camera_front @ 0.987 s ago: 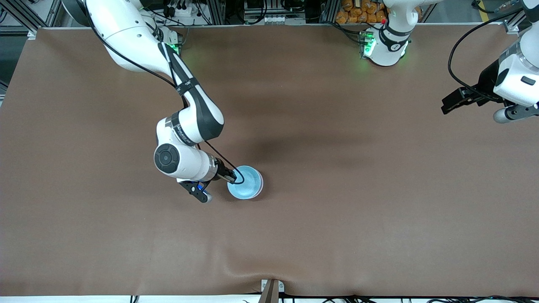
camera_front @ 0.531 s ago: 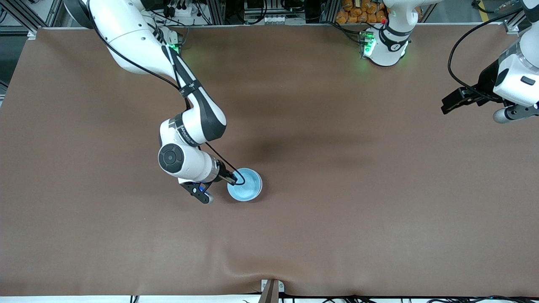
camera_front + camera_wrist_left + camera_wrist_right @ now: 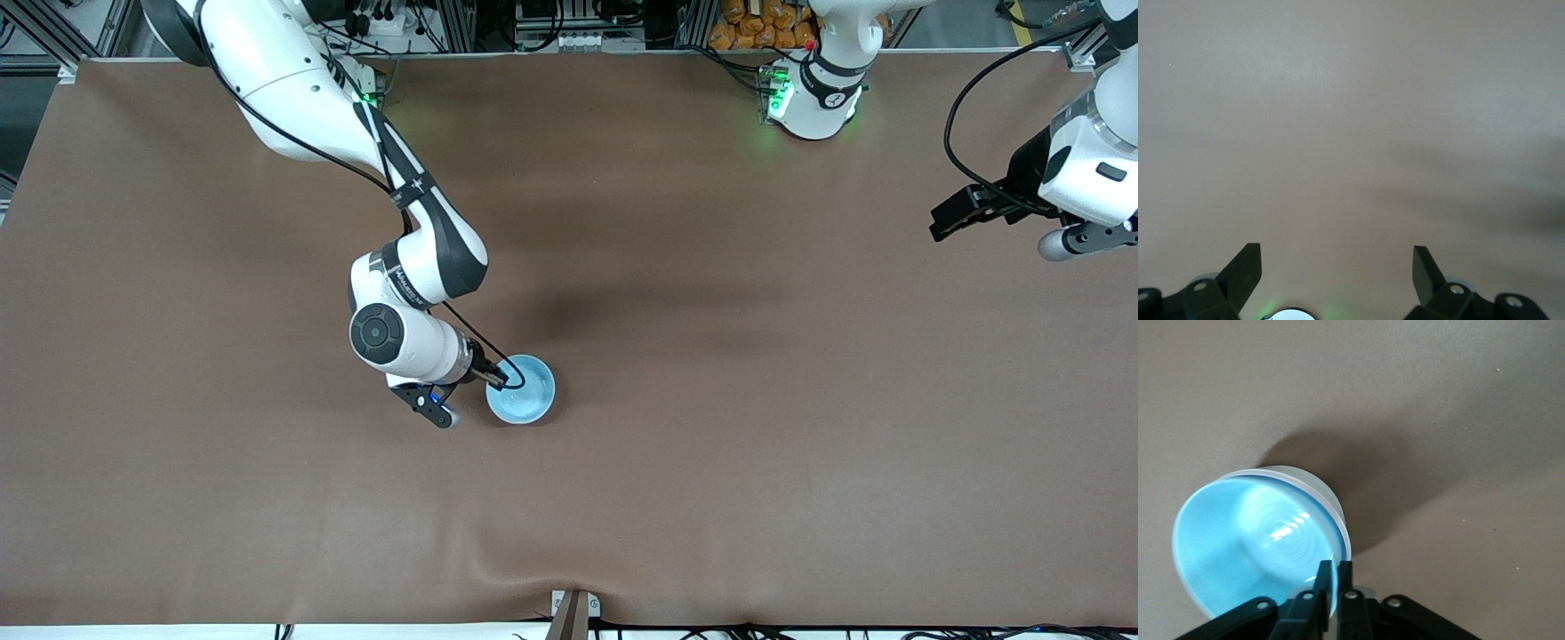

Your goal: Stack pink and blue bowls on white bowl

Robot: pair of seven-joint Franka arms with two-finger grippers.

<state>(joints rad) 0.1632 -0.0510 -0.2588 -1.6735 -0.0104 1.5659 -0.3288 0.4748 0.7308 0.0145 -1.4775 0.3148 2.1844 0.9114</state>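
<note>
The sky-blue bowl (image 3: pixel 523 391) is near the table's middle, nested in a pale bowl whose outer wall (image 3: pixel 1319 488) shows around it in the right wrist view. I cannot tell whether that outer bowl is white or pink, and no other bowl shows. My right gripper (image 3: pixel 498 380) is shut on the blue bowl's rim (image 3: pixel 1238 540), one finger inside and one outside (image 3: pixel 1335 567). The bowls are low over the table or on it. My left gripper (image 3: pixel 948 221) is open and empty, waiting in the air over the left arm's end of the table, and in its wrist view (image 3: pixel 1337 267) only bare cloth shows.
A brown cloth (image 3: pixel 711 444) covers the table, with a raised wrinkle (image 3: pixel 533 556) near the edge closest to the front camera. The arm bases (image 3: pixel 813 98) stand along the edge farthest from that camera.
My right arm has shifted slightly toward the left arm's end of the table. The blue bowl in its grip looks smaller, so it has come down a little. The left arm has stayed still.
</note>
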